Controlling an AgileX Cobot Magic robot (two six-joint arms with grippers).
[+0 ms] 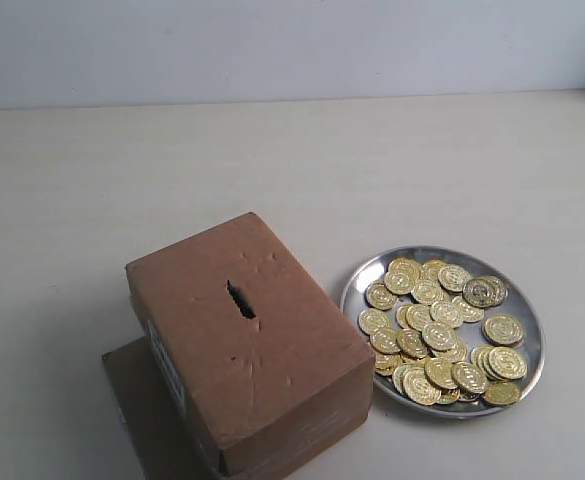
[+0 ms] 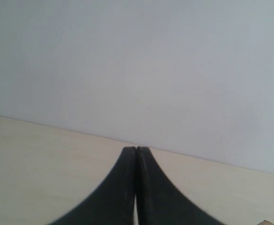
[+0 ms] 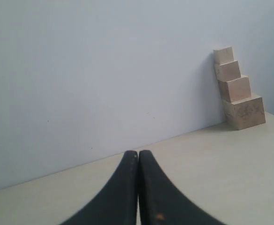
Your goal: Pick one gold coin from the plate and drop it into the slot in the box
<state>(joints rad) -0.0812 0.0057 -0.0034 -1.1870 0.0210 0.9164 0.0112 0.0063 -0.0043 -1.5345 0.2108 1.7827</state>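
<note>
- One box (image 1: 262,340), at the table's near edge, left of middle.
- One plate (image 1: 524,298), towards the near right corner, just beside the box.
- Left gripper (image 2: 136,149) and right gripper (image 3: 137,152), both clenched and empty. Picking has not begun; next, one must reach the plate, open and pinch a single coin.
- Coins (image 1: 434,330): some three dozen on the plate, overlapping, so the exact count is unclear.
- One slot (image 1: 240,299), in the box top.

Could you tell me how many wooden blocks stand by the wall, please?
4, stacked against the wall: largest block on the table, second block on it, third block above, smallest block topmost. None looks hidden.
</note>
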